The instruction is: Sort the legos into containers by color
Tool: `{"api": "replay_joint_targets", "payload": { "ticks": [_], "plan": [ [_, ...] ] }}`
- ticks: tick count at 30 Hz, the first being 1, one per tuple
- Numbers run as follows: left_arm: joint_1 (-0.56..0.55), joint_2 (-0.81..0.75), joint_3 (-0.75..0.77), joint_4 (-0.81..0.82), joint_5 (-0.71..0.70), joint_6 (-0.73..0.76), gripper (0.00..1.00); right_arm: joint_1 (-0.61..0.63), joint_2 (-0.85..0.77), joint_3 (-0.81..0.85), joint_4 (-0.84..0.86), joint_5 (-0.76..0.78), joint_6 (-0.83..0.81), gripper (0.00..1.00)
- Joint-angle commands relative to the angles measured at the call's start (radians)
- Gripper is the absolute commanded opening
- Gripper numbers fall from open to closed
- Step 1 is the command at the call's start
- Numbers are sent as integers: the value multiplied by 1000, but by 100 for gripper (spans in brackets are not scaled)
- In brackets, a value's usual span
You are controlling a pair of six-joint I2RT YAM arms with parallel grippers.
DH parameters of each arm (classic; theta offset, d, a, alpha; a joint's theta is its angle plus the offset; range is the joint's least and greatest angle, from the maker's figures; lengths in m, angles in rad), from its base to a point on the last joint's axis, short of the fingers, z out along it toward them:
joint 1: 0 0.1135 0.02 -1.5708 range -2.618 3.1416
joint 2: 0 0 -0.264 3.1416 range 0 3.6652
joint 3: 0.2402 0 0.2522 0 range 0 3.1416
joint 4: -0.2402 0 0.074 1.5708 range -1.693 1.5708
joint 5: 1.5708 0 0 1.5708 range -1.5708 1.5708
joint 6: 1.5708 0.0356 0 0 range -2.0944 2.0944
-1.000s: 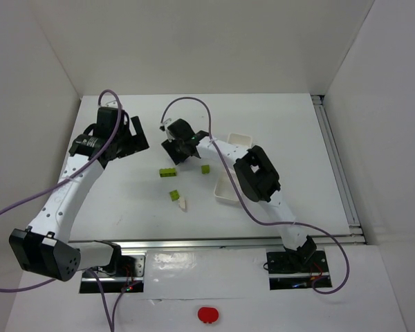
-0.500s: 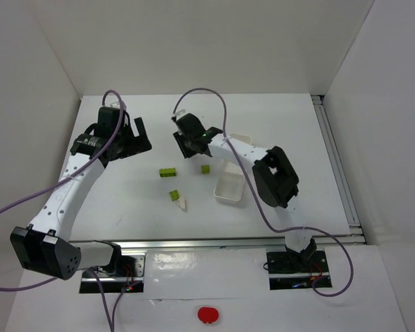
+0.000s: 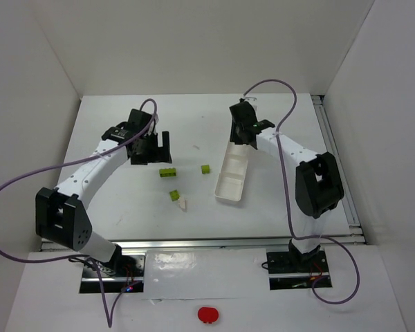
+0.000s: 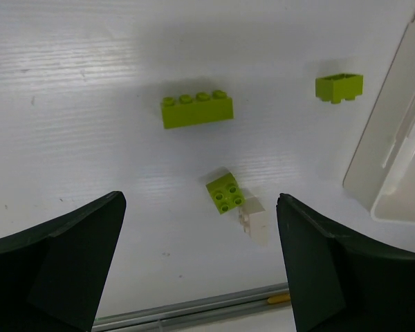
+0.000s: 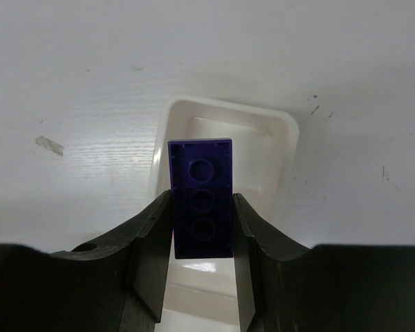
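The right end effector (image 5: 202,207) was clenched on the dark purple brick (image 5: 200,173), one finger pressed to each long side, the brick's hollow underside facing the wrist camera. It was over the compartment at the far end of the white tray (image 5: 280,135). Whether the brick touched the compartment floor could not be told.

From above, the tray (image 3: 232,178) lay right of the surface's centre. Its length ran from the far edge toward the near edge, and the right end effector (image 3: 241,131) sat over its far end.

The left end effector (image 3: 152,146) hung left of centre with its fingers spread wide and nothing between them. In its wrist view, the released end effector (image 4: 198,202) looked down on the loose bricks lying on the surface (image 4: 76,104). A long lime-green brick (image 4: 196,111) with four studs in a row lay nearest the left edge. A small lime-green brick (image 4: 339,87) lay just beside the tray's long wall. A square lime-green brick (image 4: 225,191) lay toward the near edge, with the off-white brick (image 4: 254,220) against its corner.
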Motion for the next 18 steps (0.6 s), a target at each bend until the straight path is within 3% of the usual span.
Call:
{"api": "replay_joint_targets", "payload": {
  "ticks": [1,7,9,11,12,17,18],
  "plan": [
    [-17,30,31,9,33,27,100,6,21,28,5,21,30,20],
    [-50,108,55,-20,20,27,100,6,81,51,-27,47,30,21],
    [-50,108,64,-20,5,16,100,6,81,60,-36,56,30,39],
    [-50,108,64,-20,-9,5,100,6,81,60,-36,69,30,69],
    [-50,108,74,-31,-31,5,100,6,81,60,-36,69,30,73],
    [-50,79,134,-63,-87,-5,100,45,7,51,-9,79,5,76],
    [-35,65,134,-72,-99,-14,100,59,-5,51,2,69,-25,72]
  ]
}}
